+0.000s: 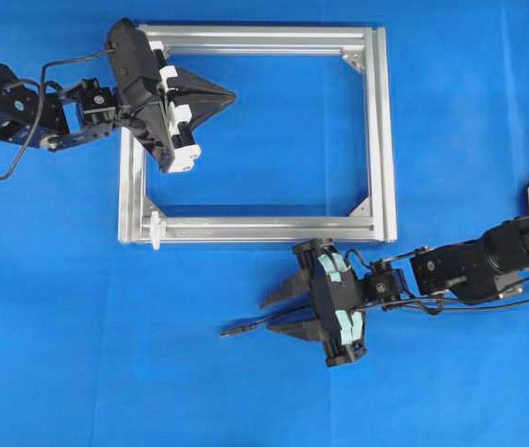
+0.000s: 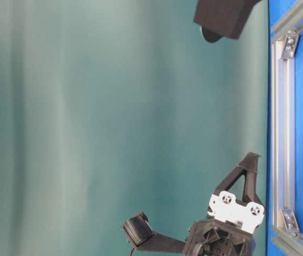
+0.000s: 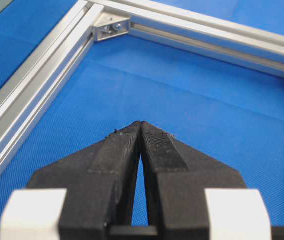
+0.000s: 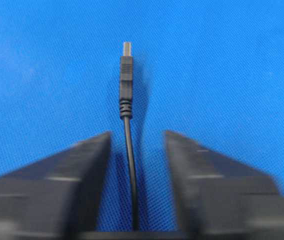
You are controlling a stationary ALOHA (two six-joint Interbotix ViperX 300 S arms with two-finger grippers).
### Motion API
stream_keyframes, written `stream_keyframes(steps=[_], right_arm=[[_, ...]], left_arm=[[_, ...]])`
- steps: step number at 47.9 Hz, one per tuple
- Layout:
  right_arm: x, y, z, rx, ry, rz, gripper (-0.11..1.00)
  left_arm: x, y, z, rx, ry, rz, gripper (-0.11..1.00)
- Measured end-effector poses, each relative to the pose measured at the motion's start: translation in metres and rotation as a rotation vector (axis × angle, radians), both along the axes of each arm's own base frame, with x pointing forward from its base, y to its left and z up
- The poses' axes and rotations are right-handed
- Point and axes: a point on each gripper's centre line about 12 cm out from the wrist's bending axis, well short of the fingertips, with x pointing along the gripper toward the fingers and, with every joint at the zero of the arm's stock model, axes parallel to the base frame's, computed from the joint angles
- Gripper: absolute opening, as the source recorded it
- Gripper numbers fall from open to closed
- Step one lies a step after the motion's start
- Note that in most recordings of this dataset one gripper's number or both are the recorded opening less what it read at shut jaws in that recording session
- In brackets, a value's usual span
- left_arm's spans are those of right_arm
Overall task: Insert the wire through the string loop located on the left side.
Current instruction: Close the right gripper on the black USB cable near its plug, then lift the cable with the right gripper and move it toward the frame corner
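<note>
- Left gripper [image 1: 232,94] hung over the upper left of the frame [image 1: 380,130], jaws pressed together with nothing between them; the left wrist view confirmed it [image 3: 141,125].
- Right gripper [image 1: 278,315] sat low and right of centre, below the frame, its jaws standing apart on either side of the wire [image 1: 255,324].
- In the right wrist view the wire [image 4: 128,130] ran up the gap between the jaws, touching neither, its plug lying on the blue cloth [image 4: 232,60].
- The fingers [image 4: 202,170] were blurred there.
- A small white piece [image 1: 155,229] stood at the frame's lower left corner; too small to make out a loop.
- The table-level view cut off most of both arms and showed no wire.
</note>
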Motion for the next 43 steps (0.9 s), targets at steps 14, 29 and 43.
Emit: stream_keyframes(steps=[14,29,43], right_arm=[[0.000,0.001,0.000,-0.001,0.000,0.004,0.01],[-0.001,0.001,0.001,0.001,0.003,0.003,0.01],[-0.004,0.003,0.042,0.001,-0.012,0.017,0.01]], left_arm=[[0.000,0.000,0.000,0.001,0.000,-0.001,0.00],[-0.001,0.000,0.000,0.000,0.001,0.002,0.00],[-0.003,0.000,0.004,0.002,-0.009,0.002,0.00]])
